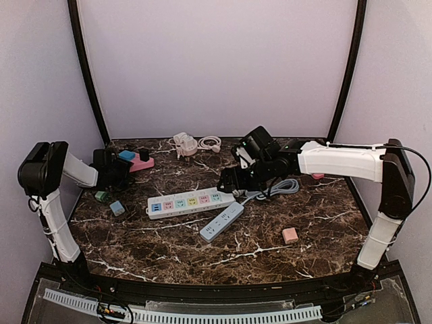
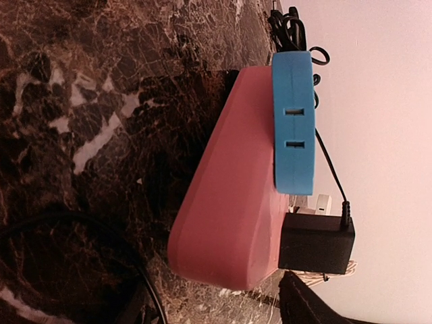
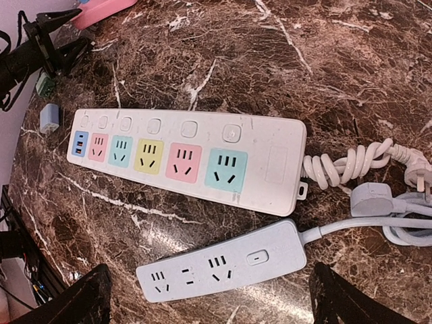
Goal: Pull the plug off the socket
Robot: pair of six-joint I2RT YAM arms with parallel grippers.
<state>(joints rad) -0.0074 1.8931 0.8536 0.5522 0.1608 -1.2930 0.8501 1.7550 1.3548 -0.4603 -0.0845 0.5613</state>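
Top camera first: the pink socket block (image 1: 143,163) sits near the back left corner of the table (image 1: 169,250), with the black plug (image 1: 144,154) stuck in it and a blue adapter (image 1: 126,155) on it too. My left gripper (image 1: 121,170) is right at the block's left side, and from up here I can't tell how wide its jaws are. My right gripper (image 1: 228,182) hangs over the middle of the table, above the right end of the long white power strip (image 1: 185,202). A smaller pale blue strip (image 1: 221,221) lies just in front of that one, a small pink piece (image 1: 290,235) sits well apart toward the front right, and a white cable bundle (image 1: 192,144) lies by the back edge. Left wrist camera: the picture's turned sideways and the pink block fills the middle. The blue adapter and the black plug are seated side by side on the same face, and the plug's thin cord runs off behind the adapter. My left fingers (image 2: 307,304) only peek in at the bottom, spread apart and pinching nothing, with the block's near end just ahead of them. Right wrist camera: I'm looking down on both strips, one just beside the other, with the white one's coiled cord (image 3: 344,165) at its right end. My right fingers (image 3: 74,304) sit in the bottom corners, jaws wide, nothing between them.
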